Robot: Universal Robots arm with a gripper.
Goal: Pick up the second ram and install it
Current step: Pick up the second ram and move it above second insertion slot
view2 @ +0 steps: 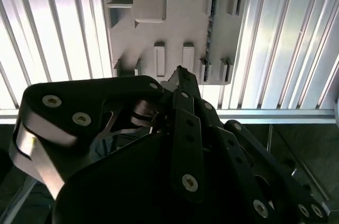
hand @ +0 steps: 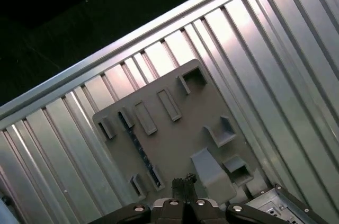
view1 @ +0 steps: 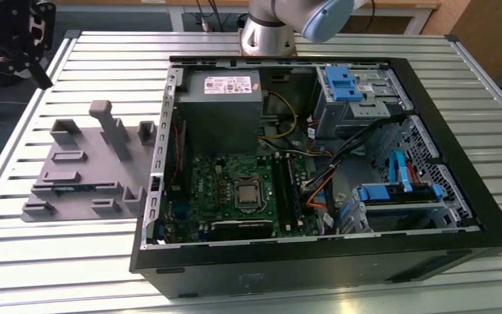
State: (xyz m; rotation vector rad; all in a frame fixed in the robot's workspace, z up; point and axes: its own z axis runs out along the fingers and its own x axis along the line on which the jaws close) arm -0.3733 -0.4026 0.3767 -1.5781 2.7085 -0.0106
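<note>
We find the gripper (hand: 184,182) hanging above the tray (hand: 175,144), jaws closed together and holding nothing. The ram (hand: 139,150) sits in a tray slot, off to one side of the gripper. In our judgement, a descent with closed or misaligned jaws could strike the ram and shift the tray.

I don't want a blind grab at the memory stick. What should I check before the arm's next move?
1. Second ram standing on edge in the grey tray: ok.
2. Tool carrying nothing: ok.
3. Tool open for a grasp: not ok, it is shut.
4. Tool lined up on the ram: not ok, it hangs apart from it.
5. Computer case open, motherboard exposed: ok.
6. Free memory slot on the motherboard: cannot tell.
</note>
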